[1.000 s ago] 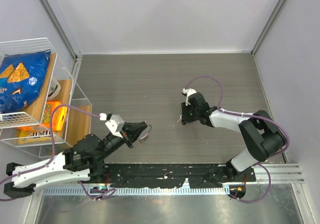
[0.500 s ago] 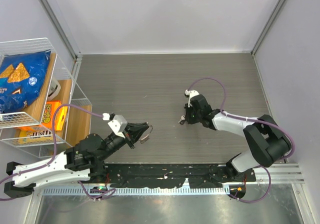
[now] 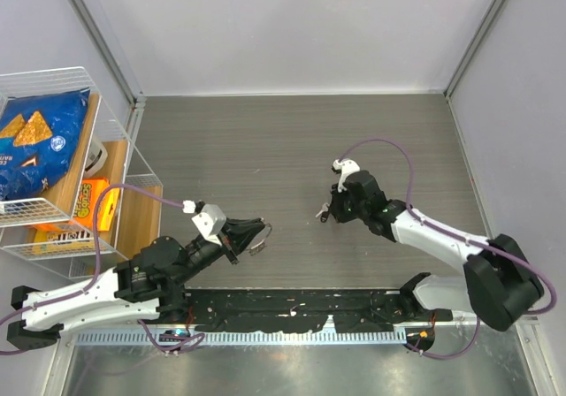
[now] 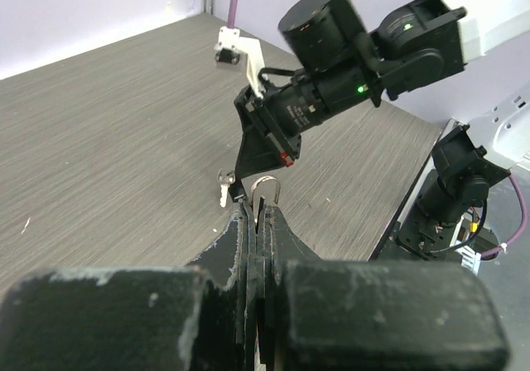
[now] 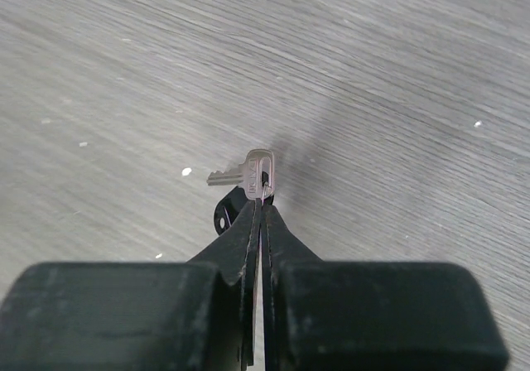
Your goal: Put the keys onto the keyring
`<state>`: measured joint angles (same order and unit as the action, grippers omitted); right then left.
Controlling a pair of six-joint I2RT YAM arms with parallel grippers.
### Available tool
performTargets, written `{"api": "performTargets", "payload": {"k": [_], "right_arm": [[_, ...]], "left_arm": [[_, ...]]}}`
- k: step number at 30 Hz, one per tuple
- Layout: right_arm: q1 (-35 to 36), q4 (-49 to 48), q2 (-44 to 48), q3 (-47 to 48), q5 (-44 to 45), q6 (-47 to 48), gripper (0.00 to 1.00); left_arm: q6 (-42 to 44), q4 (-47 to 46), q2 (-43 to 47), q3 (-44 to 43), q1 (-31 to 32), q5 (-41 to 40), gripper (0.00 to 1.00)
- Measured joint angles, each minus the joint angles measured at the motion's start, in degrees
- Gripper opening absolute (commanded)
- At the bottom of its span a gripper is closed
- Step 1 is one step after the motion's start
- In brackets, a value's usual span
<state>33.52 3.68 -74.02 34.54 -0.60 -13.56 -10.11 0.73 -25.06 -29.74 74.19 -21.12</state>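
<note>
My left gripper (image 3: 251,238) is shut on the keyring (image 3: 259,236), a thin silver wire ring. In the left wrist view the keyring (image 4: 267,190) sticks up as a loop from the closed fingertips (image 4: 247,222). My right gripper (image 3: 327,210) hovers near the table's middle, to the right of the ring. It is shut on a small silvery key (image 5: 250,172), pinching the head, with the blade pointing left. A black key head (image 5: 224,214) shows just below, beside the left finger. The key (image 4: 224,185) also hangs at the right gripper's tip in the left wrist view.
A white wire rack (image 3: 113,140) stands at the left edge, holding a blue chip bag (image 3: 37,144) and orange snack packs (image 3: 88,203). Grey walls close the table at the back and right. A black rail (image 3: 292,309) runs along the near edge.
The right arm's elbow has swung out to the right while its gripper stayed near the same spot with the key. The left gripper with the ring has barely shifted.
</note>
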Motion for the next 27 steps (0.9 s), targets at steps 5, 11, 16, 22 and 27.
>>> {"api": "performTargets", "payload": {"k": [5,11,16,22,27], "right_arm": [[1.68,2.43,8.46,-0.02,-3.1,1.4,0.06],[6.19,5.22,18.43,0.07,-7.08,5.01,0.06],[14.71,10.8,24.04,2.82,-8.24,9.94,0.06],[24.55,15.72,25.55,8.52,-7.26,14.43,0.06],[25.83,18.69,22.58,11.67,-3.85,14.93,0.06]], "left_arm": [[0.0,0.07,-0.11,-0.02,0.0,0.76,0.0],[0.0,1.01,-1.01,-0.9,0.0,2.36,0.0],[0.07,3.87,-2.64,-4.26,0.0,4.7,0.0],[0.09,5.86,-4.74,-6.88,0.0,7.65,0.0],[0.07,7.67,-5.05,-6.88,0.0,8.72,0.0]]}}
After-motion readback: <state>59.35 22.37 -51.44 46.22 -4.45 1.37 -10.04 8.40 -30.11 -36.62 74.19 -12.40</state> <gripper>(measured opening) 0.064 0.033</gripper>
